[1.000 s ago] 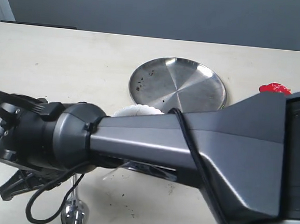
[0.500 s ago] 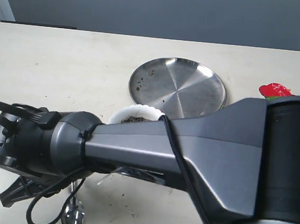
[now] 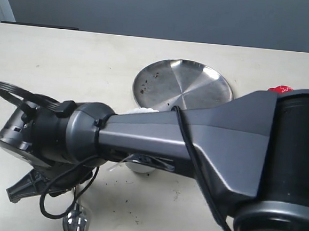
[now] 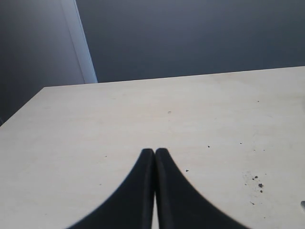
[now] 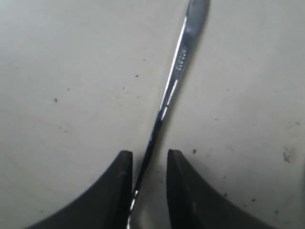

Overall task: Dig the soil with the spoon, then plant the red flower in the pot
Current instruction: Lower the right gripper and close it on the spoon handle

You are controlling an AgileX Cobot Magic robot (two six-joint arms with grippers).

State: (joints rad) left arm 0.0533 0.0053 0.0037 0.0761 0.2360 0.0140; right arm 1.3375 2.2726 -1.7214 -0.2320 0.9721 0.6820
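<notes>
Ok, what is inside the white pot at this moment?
Its inside cannot be seen. The right arm covers the pot; only a strip of scalloped rim shows, beside the steel plate, and a bit of the base below the arm.

One spoon [image 3: 76, 225], one pot [image 3: 142, 111], one plate [image 3: 183, 85], one flower [image 3: 283, 89]

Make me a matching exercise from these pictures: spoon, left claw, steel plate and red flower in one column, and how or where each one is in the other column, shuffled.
1. spoon
2. left claw
3. steel plate
4. red flower

A. mostly hidden behind the arm, only a red bit showing
B. handle runs between the fingers of the right claw
C. shut, nothing in it
D. round, shiny, speckled with dark crumbs

Pairs: 1-B, 2-C, 3-D, 4-A
</notes>
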